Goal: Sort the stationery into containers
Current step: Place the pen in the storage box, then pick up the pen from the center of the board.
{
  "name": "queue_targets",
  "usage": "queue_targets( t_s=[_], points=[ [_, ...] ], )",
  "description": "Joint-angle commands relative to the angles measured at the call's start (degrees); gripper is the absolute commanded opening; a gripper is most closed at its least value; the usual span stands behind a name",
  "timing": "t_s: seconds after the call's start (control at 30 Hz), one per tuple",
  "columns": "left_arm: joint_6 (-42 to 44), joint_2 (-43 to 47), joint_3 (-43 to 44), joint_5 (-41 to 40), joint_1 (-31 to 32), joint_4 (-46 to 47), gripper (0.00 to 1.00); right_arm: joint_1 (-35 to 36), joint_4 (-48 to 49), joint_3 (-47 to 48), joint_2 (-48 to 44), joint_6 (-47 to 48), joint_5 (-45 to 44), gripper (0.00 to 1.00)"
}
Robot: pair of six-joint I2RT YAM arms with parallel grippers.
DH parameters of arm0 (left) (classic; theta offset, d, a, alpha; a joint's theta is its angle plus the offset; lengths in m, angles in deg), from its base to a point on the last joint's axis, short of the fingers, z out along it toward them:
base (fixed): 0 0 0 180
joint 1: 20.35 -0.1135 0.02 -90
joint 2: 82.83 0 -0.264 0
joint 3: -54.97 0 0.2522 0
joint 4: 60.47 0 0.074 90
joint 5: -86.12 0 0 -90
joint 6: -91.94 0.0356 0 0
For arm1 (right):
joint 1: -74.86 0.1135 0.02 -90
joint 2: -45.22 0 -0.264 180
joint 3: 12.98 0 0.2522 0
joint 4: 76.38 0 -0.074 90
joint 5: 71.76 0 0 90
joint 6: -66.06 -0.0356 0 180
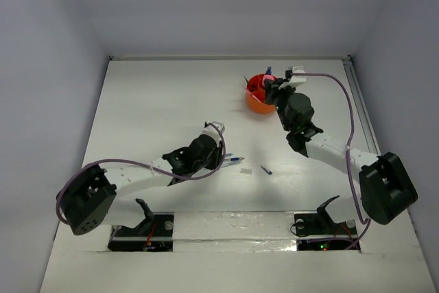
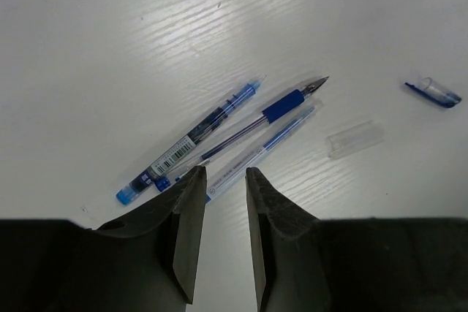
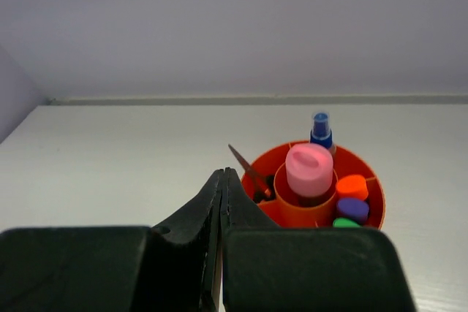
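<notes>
- Orange tub (image 1: 255, 106) is sitting at the table's (image 1: 171, 101) two o'clock, partly filled.
- Right gripper (image 3: 221, 174) is hovering beside it, clamped shut, empty.
- Left gripper (image 2: 225, 180) is hanging narrowly parted, holding nothing; pens (image 2: 241, 129) are lying bunched at its twelve o'clock, risking a double pinch.

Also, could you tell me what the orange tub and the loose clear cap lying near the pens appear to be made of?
The orange tub looks like moulded plastic, opaque with a soft sheen: even colour, with thin smooth walls and dividers. The clear cap is probably transparent plastic, slightly frosted: the white table shows through it.
</notes>
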Motion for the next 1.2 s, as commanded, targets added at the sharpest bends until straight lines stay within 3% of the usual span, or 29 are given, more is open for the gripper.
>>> queue_targets(
  t_s=[0.0,1.17],
  points=[
    [1.89,-2.6,2.77,-0.88,0.46,-2.31,0.26,-0.29,-1.48,-2.47,-2.81,-3.53,1.49,0.01],
    [2.51,-8.5,3.04,5.54,2.13,-1.7,0.27,-0.29,-2.1,-3.44,-3.17,-3.71,1.85,0.02]
  ],
)
